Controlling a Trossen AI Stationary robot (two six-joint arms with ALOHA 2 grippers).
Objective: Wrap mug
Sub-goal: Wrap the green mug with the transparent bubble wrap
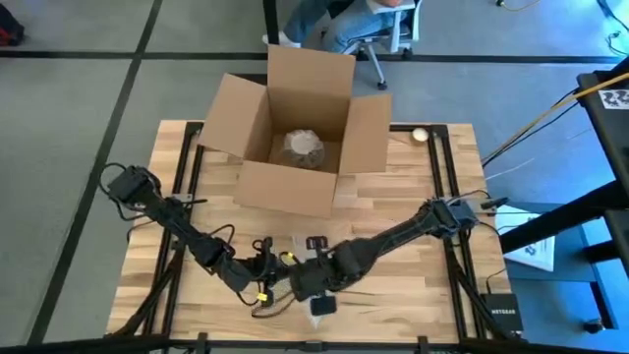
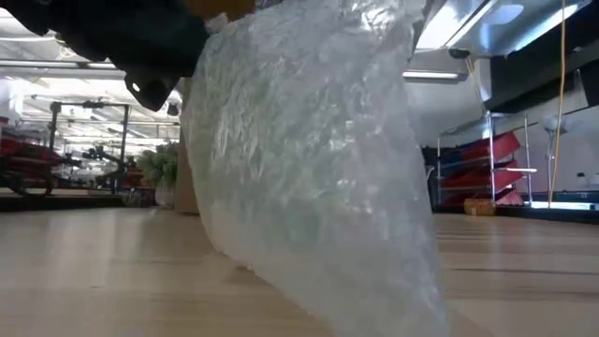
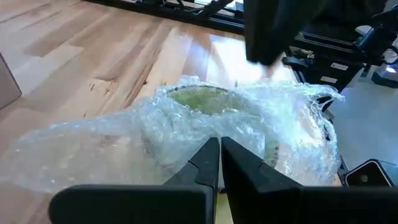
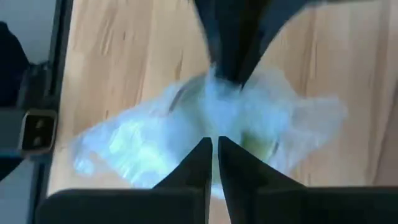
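Two claws meet over one bundle near the front edge of the bench, and what the next move seems to turn on is that the mug sits directly ahead of both, caught between them. Seen from the left wrist, the left claw has its fingers drawn nearly together on a fold of bubble wrap, and the green mug stands just beyond the fingertips, mouth upward, with the clear sheet already up around its sides. The right claw comes at the same bundle from the opposite side; its fingers are likewise pinched almost shut on the wrap, and a green smear of the mug shows through the plastic just past its tips. From above, the left claw and right claw sit just beside each other, so neither arm is clearly the nearer.

Bubble wrap fills the table-level view, lifted off the wood at one end, which suggests the sheet is being pulled up and over. My judgement is that wrapping is partly done, since the rim is uncovered. Well beyond both claws stands an open cardboard box with a wrapped lump inside
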